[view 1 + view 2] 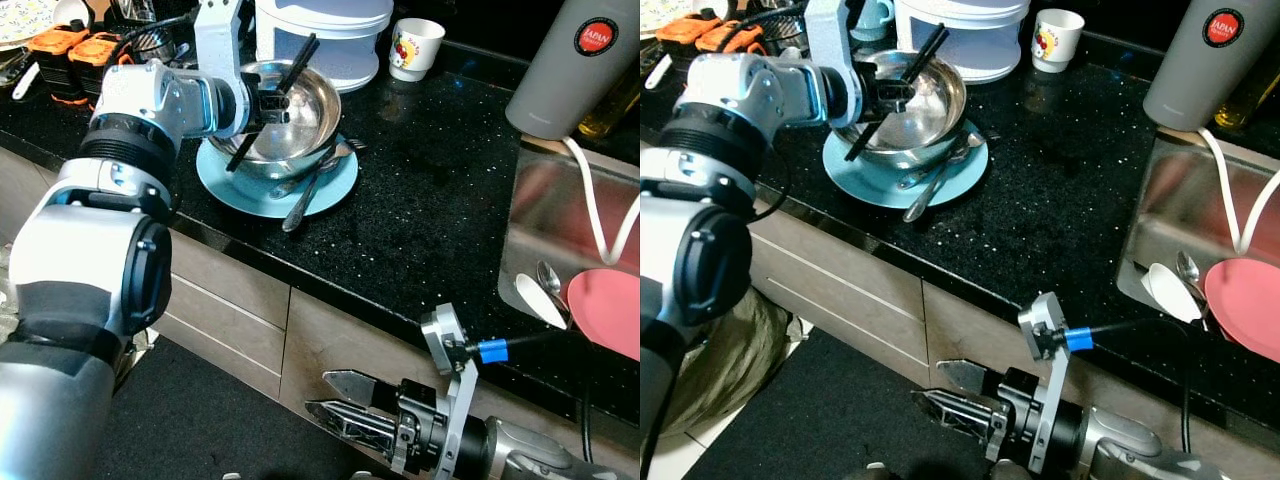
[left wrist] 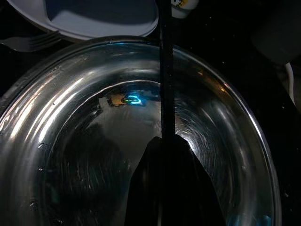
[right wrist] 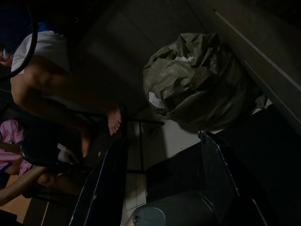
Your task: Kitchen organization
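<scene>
A steel bowl [image 1: 305, 120] sits on a light blue plate [image 1: 335, 190] on the black counter, with a spoon [image 1: 303, 203] and a fork [image 1: 346, 148] lying on the plate beside it. My left gripper [image 1: 272, 100] is at the bowl's left rim, closed on a pair of black chopsticks. The chopsticks reach across the bowl, their lower ends slanting down past the near rim. The left wrist view looks into the bowl [image 2: 84, 155] with the chopsticks [image 2: 165, 84] across it. My right gripper [image 1: 335, 400] hangs open, low in front of the cabinets.
A white lidded container [image 1: 325, 35] and a printed cup [image 1: 414, 47] stand behind the bowl. A grey flask [image 1: 575, 65] stands by the sink [image 1: 560, 200], which holds a pink plate [image 1: 605, 305] and spoons. A green bag [image 3: 202, 80] and a person's leg [image 3: 56, 94] are on the floor.
</scene>
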Motion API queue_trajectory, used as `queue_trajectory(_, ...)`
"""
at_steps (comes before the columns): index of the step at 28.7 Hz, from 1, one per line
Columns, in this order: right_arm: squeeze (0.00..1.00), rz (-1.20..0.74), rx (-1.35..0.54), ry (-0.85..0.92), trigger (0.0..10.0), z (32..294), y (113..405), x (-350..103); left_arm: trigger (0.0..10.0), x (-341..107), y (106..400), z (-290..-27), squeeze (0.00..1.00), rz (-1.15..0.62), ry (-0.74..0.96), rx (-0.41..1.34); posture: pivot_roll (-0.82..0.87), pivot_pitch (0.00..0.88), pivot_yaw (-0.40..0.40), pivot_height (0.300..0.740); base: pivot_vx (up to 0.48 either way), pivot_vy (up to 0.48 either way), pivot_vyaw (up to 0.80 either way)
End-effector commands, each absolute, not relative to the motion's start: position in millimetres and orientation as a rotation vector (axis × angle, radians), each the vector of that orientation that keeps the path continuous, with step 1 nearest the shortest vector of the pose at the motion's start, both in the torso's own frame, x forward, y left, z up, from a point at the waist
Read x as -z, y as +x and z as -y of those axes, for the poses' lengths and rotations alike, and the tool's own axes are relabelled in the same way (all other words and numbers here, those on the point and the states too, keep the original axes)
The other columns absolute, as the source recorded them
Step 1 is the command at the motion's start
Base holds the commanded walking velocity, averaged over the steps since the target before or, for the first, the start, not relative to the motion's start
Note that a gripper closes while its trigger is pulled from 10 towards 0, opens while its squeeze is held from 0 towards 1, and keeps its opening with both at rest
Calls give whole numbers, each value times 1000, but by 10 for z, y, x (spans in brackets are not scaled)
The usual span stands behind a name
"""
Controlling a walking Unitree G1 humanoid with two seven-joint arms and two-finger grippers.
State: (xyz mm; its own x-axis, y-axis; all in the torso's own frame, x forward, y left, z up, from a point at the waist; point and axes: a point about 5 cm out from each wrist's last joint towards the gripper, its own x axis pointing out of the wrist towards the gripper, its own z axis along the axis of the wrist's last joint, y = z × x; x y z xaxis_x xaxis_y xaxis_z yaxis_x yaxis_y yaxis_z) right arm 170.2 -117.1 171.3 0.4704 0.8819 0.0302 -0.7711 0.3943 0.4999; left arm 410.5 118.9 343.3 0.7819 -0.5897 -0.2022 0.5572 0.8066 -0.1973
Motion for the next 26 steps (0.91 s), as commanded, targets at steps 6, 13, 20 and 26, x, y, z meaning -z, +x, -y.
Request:
queue_trajectory(6, 0, -275, -1082, 481, 10000, 1151, 1659, -1715, 0, -3540, 4112, -1192, 0, -216, -179, 599, -50, 159, 1, 740, 0, 0, 0)
queue_trajectory(13, 0, -276, -1077, 486, 10000, 1155, 1673, -1706, 0, -3903, 4073, -1255, 0, -28, -304, 623, -51, 157, 1, 740, 0, 0, 0)
queue_trajectory(20, 0, -272, -1066, 497, 10000, 1153, 1698, -1693, 0, -4192, 3969, -1224, 0, 121, -331, 736, -50, 143, 5, 740, 0, 0, 0)
queue_trajectory(26, 0, -253, -996, 555, 10000, 1183, 1780, -1665, 0, -4389, 3708, -1112, 0, 299, -336, 974, -43, 131, 18, 740, 0, 0, 0)
